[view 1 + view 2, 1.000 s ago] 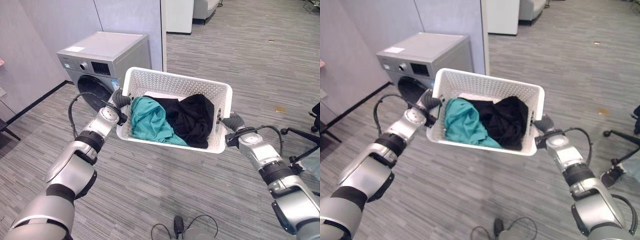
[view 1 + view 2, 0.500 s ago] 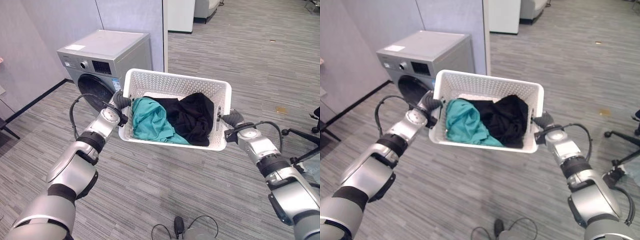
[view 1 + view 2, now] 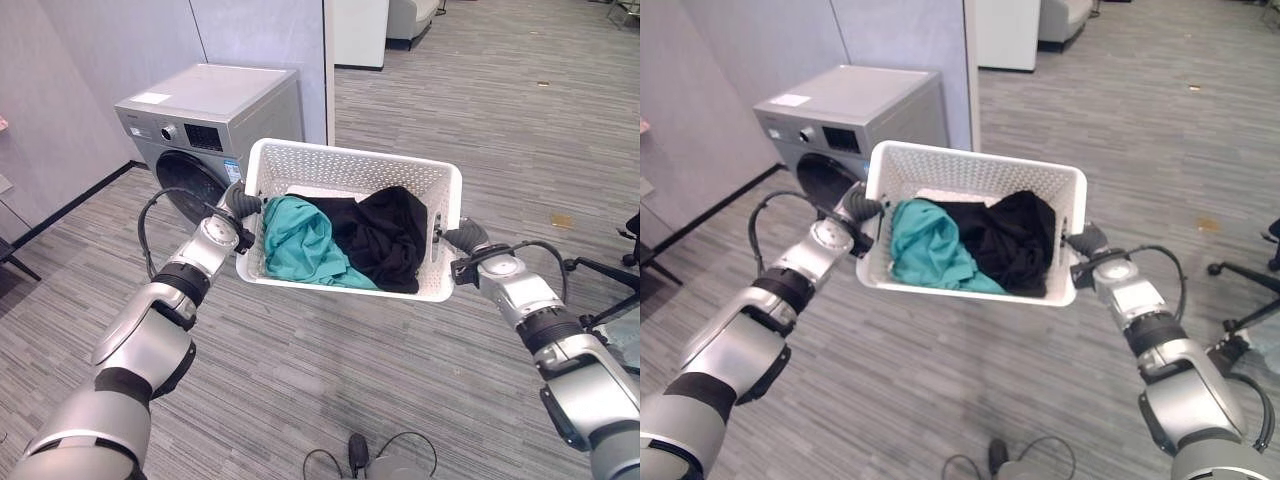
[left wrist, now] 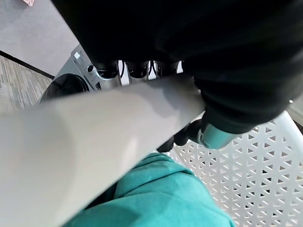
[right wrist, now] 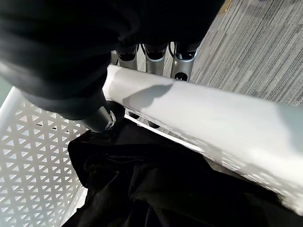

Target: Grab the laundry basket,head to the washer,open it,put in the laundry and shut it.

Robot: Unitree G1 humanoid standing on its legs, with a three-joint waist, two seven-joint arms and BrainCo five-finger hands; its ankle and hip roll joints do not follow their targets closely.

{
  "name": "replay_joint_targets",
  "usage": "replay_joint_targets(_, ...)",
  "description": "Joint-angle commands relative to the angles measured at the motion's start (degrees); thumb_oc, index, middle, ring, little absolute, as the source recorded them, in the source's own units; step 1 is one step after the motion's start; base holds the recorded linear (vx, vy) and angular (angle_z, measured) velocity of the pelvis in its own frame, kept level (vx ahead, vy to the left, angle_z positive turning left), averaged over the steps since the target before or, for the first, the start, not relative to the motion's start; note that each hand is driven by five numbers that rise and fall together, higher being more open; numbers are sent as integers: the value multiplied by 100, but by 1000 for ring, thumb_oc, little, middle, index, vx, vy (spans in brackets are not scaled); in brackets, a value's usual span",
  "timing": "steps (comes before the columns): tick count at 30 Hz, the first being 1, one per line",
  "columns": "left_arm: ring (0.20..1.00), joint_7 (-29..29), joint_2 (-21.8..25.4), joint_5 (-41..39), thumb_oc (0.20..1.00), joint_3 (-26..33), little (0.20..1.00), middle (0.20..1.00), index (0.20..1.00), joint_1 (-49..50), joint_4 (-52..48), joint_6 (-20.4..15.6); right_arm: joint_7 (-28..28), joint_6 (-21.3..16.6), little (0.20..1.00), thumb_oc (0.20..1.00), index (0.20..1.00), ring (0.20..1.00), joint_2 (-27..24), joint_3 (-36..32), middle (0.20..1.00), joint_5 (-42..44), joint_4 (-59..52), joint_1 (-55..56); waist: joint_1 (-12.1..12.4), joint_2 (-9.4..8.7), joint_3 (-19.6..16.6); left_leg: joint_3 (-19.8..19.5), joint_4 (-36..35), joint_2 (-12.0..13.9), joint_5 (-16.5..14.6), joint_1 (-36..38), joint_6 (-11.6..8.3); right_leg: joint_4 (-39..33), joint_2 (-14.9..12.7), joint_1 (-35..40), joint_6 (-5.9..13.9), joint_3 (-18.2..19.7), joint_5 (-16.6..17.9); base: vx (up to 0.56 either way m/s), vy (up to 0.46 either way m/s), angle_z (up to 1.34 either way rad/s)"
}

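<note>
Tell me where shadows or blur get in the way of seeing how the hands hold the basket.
Left wrist view: the laundry basket rim runs close across as a soft, out-of-focus band, and the left hand above it is in deep shade. Right wrist view: the right hand casts a dark shadow on the bright rim, and the black garment shows little detail. Left eye view: the washer is evenly lit.
</note>
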Motion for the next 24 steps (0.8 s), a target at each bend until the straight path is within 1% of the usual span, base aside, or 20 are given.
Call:
replay_joint_targets(1,200,-78,-315,217,200,-328,200,200,200,-631,162,-501,208,-817,200,200,200,200,41,177,200,-220,-204,-681,106,-139,-597,-56,619,98,-528,-264,191,740,-779,-173,693,122,-1076,0,0,0)
replay_joint_targets(5,200,-84,-287,275,200,-351,200,200,200,-654,198,-522,235,-856,200,200,200,200,15,200,200,-200,-170,-727,79,-123,-577,-36,603,92,-527,-260,202,743,-782,-202,705,141,-1064,0,0,0)
replay_joint_targets(12,200,-60,-290,298,200,-260,200,200,200,-532,114,-527,210,-897,200,200,200,200,85,41,200,-208,-263,-499,80,-105,-591,-13,593,95,-554,-220,213,732,-789,-183,711,141,-1065,0,0,0)
replay_joint_targets(13,200,1130,548,2306,200,3084,200,200,200,4414,-4366,-687,-471,-1444,200,200,200,200,1595,-2495,200,-993,-1357,4459,-2,-37,-543,372,-452,332,-144,-283,64,-68,-1137,103,862,-51,-973,0,0,0)
replay_joint_targets(24,200,1074,514,2331,200,3115,200,200,200,4524,-4399,-681,-468,-1388,200,200,200,200,1557,-2505,200,-1028,-1438,4436,27,-72,-571,372,-452,354,-142,-282,52,-74,-1118,116,836,-65,-998,6,-4,-2)
